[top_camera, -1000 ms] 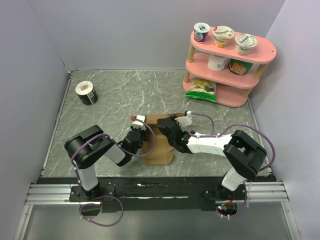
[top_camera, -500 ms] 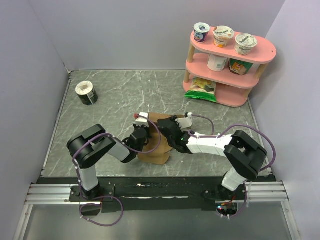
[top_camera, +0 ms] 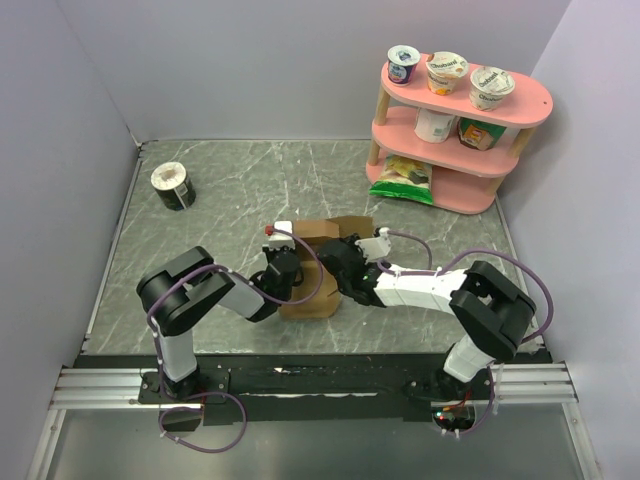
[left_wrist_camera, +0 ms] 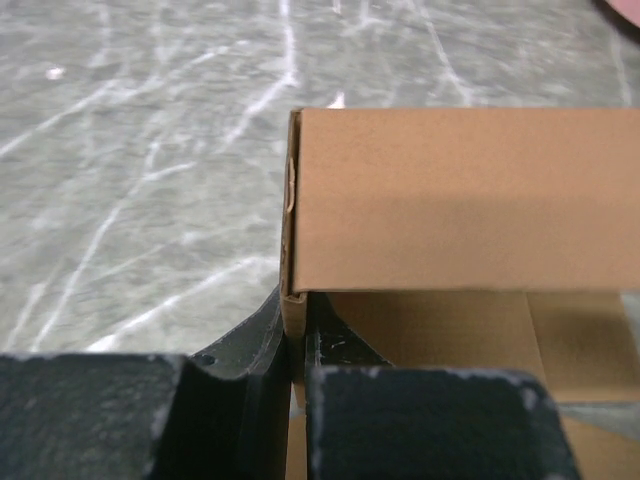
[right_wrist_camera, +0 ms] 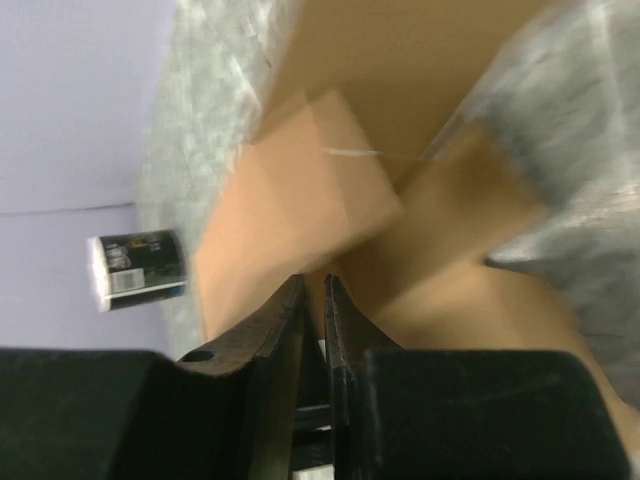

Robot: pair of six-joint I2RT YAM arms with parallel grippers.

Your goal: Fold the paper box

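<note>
Left tool (left_wrist_camera: 297,345): clenched on the paper box (top_camera: 312,303). Its fingers (left_wrist_camera: 235,390) squeeze the bottom corner of one raised side wall, one outside and one inside. The wall stands upright off the base panel, and the fold line sits right at the fingertips.

Right tool (right_wrist_camera: 313,290): jaws nearly together, pinching what looks like a flap edge of the same box. That wrist view is blurred, so the grip is likely, not certain.

Box location: on the counter (top_camera: 230,190), forward-left of the pink shelf (top_camera: 533,100) and well apart from it. It's partly formed. The brown base panel lies flat on the side away from the shelf, at least one wall is up, and a loose flap pokes out on the side nearer the shelf. The round black-and-white tub (top_camera: 172,186) sits far left of the shelf, out of the way.

Handling, my read:
- **Material:** plain thin cardboard, light and stiff across the panels. It wants to bend only at the creases and will likely spring back if let go.
- **Sliding:** probably slides easily on the smooth counter, so one tool should anchor while the other folds.
- **Grip point:** take panel edges close to a crease, with a shallow pinch. A mid-panel grip or a hard squeeze risks a dent or a false crease.
- **Weak spot:** the tabs, which could buckle or tear if forced in at an angle.

Progress estimate: midway, no closed cuboid yet.
</note>
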